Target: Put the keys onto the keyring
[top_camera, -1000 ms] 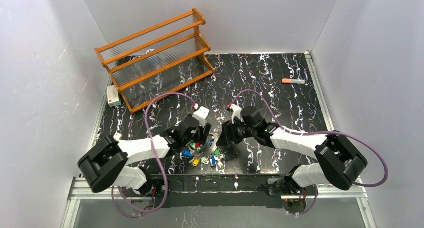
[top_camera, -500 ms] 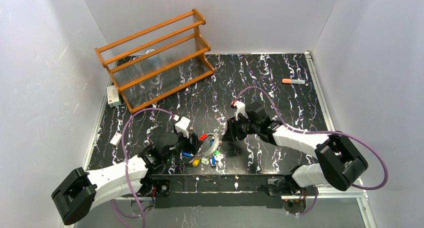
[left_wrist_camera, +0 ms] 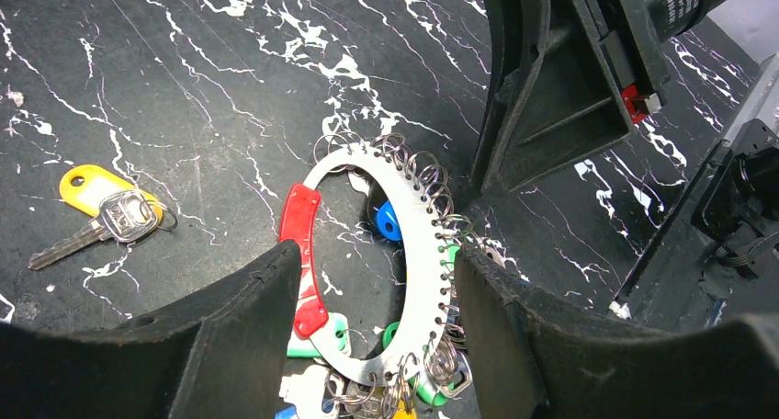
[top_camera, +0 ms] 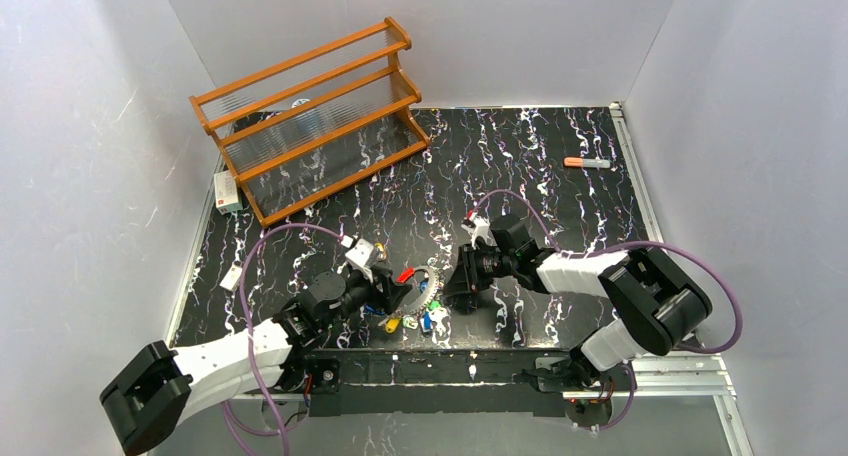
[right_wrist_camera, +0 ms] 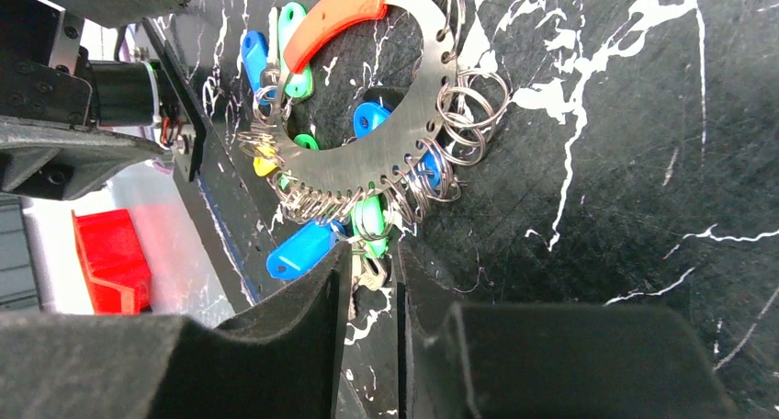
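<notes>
The keyring (left_wrist_camera: 418,244) lies flat on the black table: a silver crescent with a red arc (left_wrist_camera: 301,254) and many small split rings carrying keys with blue, green and yellow tags. My left gripper (left_wrist_camera: 377,272) is open, its fingers straddling the ring's lower half without touching it. My right gripper (right_wrist_camera: 372,272) has its jaws drawn narrow beside the ring's edge, with nothing between them. A loose key with a yellow tag (left_wrist_camera: 96,198) lies apart from the ring. In the top view the keyring (top_camera: 428,288) sits between the left gripper (top_camera: 390,294) and the right gripper (top_camera: 450,291).
A wooden rack (top_camera: 310,116) stands at the back left with a small white box (top_camera: 227,191) beside it. An orange-capped marker (top_camera: 587,162) lies at the back right. The table's near rail (top_camera: 430,361) runs just below the keyring.
My left arm has drawn back and risen a little to the left of the ring. The right gripper has slid down to the ring's right edge and its jaws have narrowed.
</notes>
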Controlling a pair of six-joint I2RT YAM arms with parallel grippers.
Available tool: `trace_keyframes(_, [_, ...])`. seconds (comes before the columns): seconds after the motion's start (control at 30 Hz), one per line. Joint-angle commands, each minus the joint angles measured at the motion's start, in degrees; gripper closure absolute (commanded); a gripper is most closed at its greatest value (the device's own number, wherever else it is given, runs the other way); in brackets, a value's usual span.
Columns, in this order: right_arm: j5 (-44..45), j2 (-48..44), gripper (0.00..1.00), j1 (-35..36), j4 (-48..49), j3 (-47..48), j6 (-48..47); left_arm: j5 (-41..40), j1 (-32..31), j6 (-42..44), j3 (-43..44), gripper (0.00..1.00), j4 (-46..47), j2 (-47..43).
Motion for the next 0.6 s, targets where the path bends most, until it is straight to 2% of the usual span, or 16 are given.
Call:
trace_keyframes(0.0, [-1.88, 0.65, 0.70, -0.20, 6.10, -0.21, 2.72, 0.71, 0.30, 0.22, 0.68, 0.41, 2.08, 0.55])
trace_keyframes(0.57, [3.82, 5.71, 0.69, -0.14, 6.68, 2.02, 3.90, -1.16, 0.25, -2.36, -0.46, 0.43, 4.17, 1.95])
